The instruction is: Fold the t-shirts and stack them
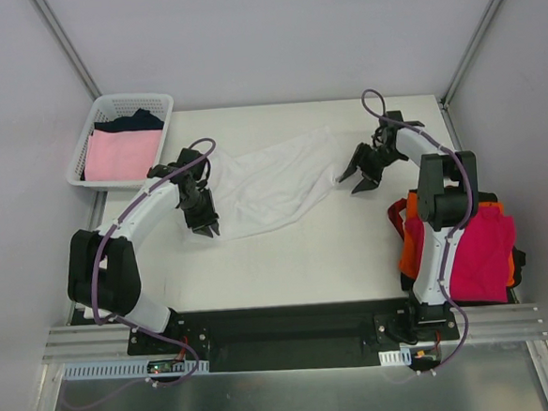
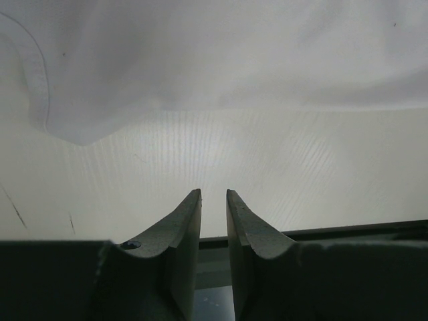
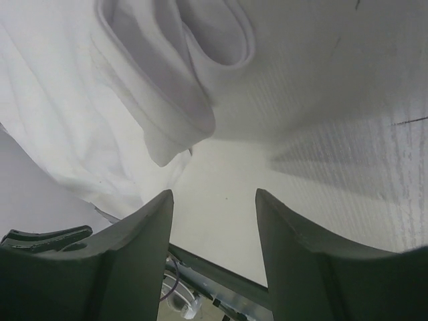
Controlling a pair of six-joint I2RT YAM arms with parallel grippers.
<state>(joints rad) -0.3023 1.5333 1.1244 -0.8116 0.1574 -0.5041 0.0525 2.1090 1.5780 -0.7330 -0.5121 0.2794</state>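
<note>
A white t-shirt point(image 1: 272, 182) lay crumpled and partly spread across the middle of the worktop point(image 1: 333, 248), between the two arms. The left pincer point(image 1: 208, 231) pointed down at the shirt's near-left edge. In the left wrist view its jaws stood narrow, with only a slim gap and nothing between them. The cloth lay ahead of the tips, apart from them, with bare worktop in between.

The right pincer point(image 1: 351, 183) hung just beside the shirt's right end, where the cloth drew into a point. In the right wrist view its jaws stood well apart and held nothing. A rolled fold of the white cloth, a sleeve or hem, lay just ahead of the left finger point(image 3: 144, 227) and slightly to its side, and it did not reach into the gap.

At the far left corner stood a white lattice basket point(image 1: 88, 134) with a pale pink t-shirt point(image 1: 120, 155) inside and a dark t-shirt point(image 1: 136, 121) behind it. At the right edge of the worktop, beside the right arm, a magenta-red t-shirt point(image 1: 480, 252) lay on top of an orange t-shirt point(image 1: 410, 243), well apart from both pincers.
</note>
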